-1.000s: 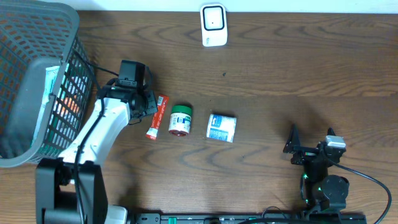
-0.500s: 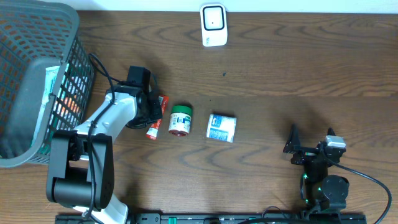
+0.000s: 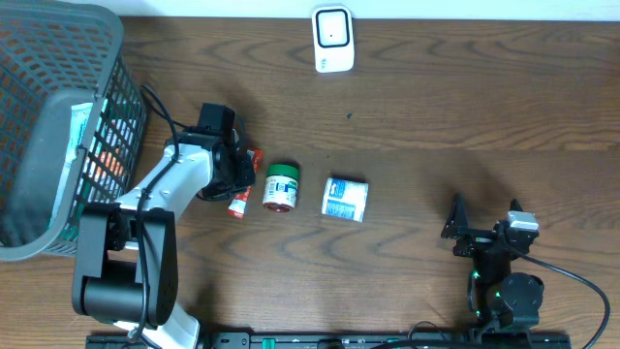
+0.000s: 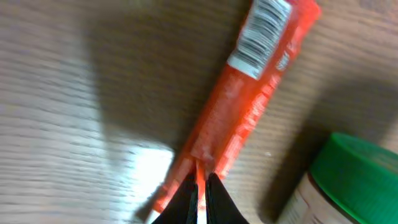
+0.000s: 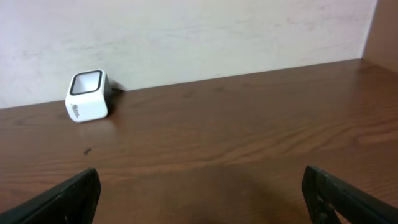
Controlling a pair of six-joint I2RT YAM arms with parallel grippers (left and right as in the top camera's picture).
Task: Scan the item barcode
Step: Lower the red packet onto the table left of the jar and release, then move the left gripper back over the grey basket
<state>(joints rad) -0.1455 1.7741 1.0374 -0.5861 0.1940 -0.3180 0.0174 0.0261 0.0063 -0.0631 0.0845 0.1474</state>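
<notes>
Having moved over the orange tube (image 4: 249, 106), left claw (image 4: 200, 177) stays closed.

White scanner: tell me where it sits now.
In the overhead view the white scanner stands at the far edge of the table, mid-width, beyond the green-lidded jar and small box.

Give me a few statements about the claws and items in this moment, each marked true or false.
1. The left claw is closed on the orange tube. True.
2. The right claw holds the white scanner. False: it is open and empty, and the scanner stands at the table's far edge.
3. The green-lidded jar sits between the orange tube and the blue-and-white box. True.
4. The tube's barcode faces the table, hidden. False: it faces up, in plain sight of the left wrist camera.
</notes>
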